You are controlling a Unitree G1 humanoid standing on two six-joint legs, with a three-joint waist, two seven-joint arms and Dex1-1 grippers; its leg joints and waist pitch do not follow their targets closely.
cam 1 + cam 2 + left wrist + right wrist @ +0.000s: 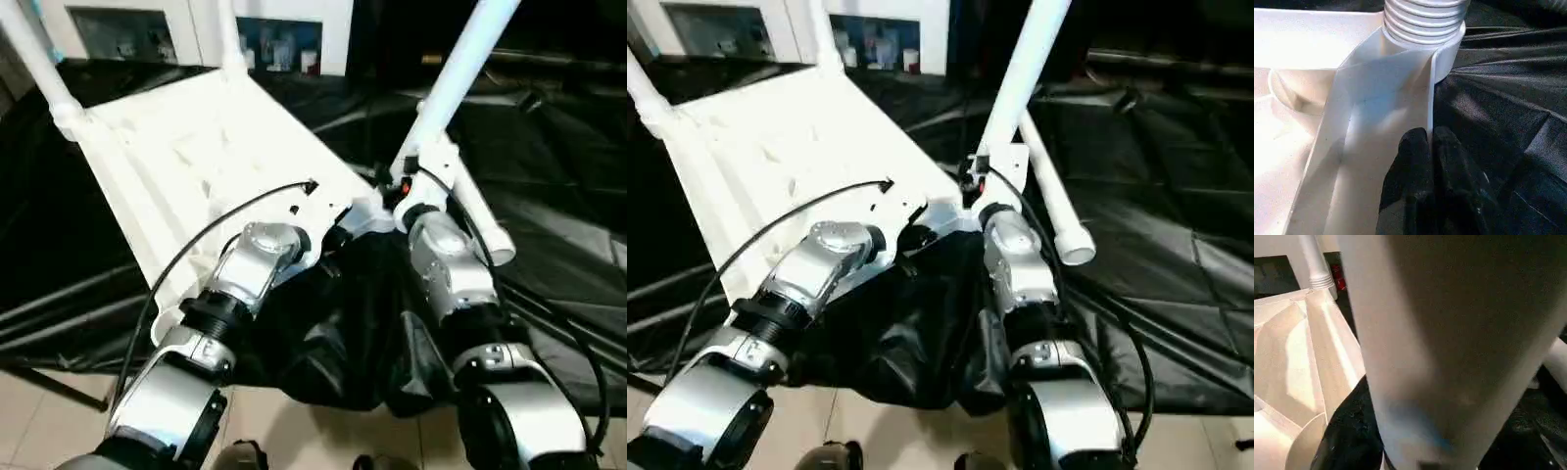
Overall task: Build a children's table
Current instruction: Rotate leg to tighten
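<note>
Silver forearms are reaching forward from the near edge, a black cable looping over the left one. Beyond them the children's table (186, 157) is lying upside down on a worktop (558, 225) draped in glossy, creased black sheeting (1176, 255), its rimmed underside facing up, smooth white plastic with moulded ribs.

Round tapered legs are rising from the corners: one at the far left (34, 54), one at the far middle (227, 34), and one at the near right corner (456, 69), slanting up and to the right. A fourth white leg (1050, 186) is lying loose on the sheeting just right of that corner, its open round end pointing near.

At the table's near edge the left gripper (1427, 142) is pinching the thin upright rim (1431, 98) between its black fingers (1405, 166), just beside a ridged, threaded leg base (1425, 22) seated in the corner socket.

At the near right corner the right gripper (407, 191) is touching the slanting leg; the right wrist view has that leg (1459, 342) very close, with one black finger (1349, 431) alongside it. Whether this gripper is clamping the leg or spread around it, I cannot tell.

Far behind, a white cabinet (196, 24) with glass doors is holding small bottles and jars (284, 49).
</note>
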